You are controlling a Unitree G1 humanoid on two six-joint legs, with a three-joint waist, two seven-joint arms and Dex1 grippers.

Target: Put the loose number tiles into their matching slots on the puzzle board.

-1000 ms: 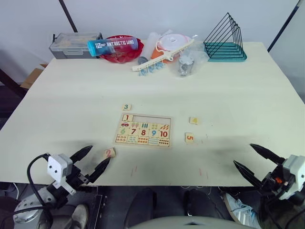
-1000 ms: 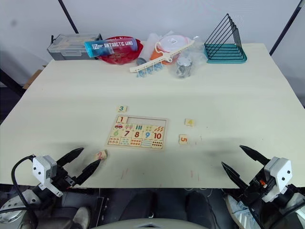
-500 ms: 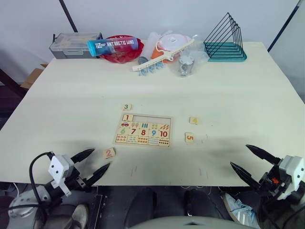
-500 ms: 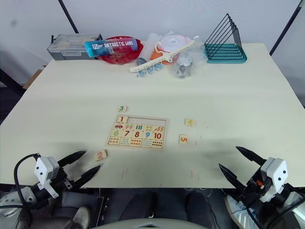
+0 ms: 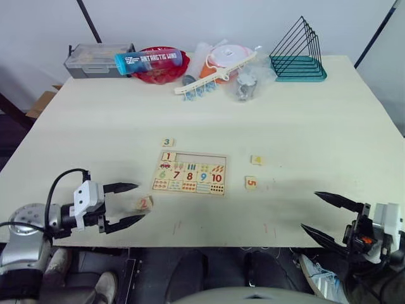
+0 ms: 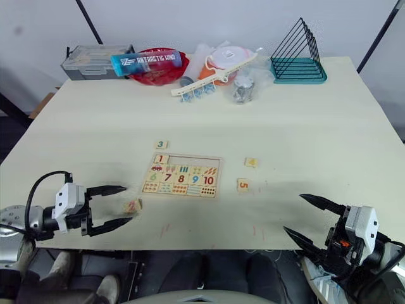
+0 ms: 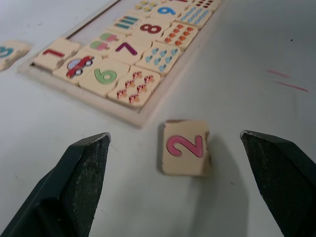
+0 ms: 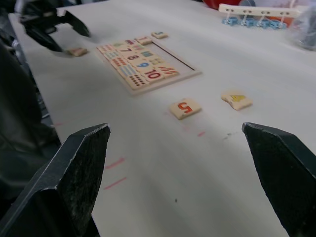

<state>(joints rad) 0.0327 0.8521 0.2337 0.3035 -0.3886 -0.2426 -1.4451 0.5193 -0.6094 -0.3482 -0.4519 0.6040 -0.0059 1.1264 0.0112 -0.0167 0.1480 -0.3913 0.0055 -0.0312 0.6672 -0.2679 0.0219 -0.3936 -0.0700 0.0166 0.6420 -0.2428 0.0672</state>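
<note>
Lying flat, "2" tile [image 7: 185, 147] facing left claw [image 7: 175, 192]

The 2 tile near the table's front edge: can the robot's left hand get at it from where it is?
Probably yes. The left hand is open with its fingers either side of the 2 tile, which lies flat on the table clear of the puzzle board; nothing blocks it.

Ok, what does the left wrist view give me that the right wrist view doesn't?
The left wrist view reads the 2 tile close up, flat on the table between the open left gripper fingers, untouched. The right wrist view adds the 5 tile, the yellow tile and the open right gripper. Both share the puzzle board, the 1 tile seated in its top row, and the 3 tile beside it.
</note>
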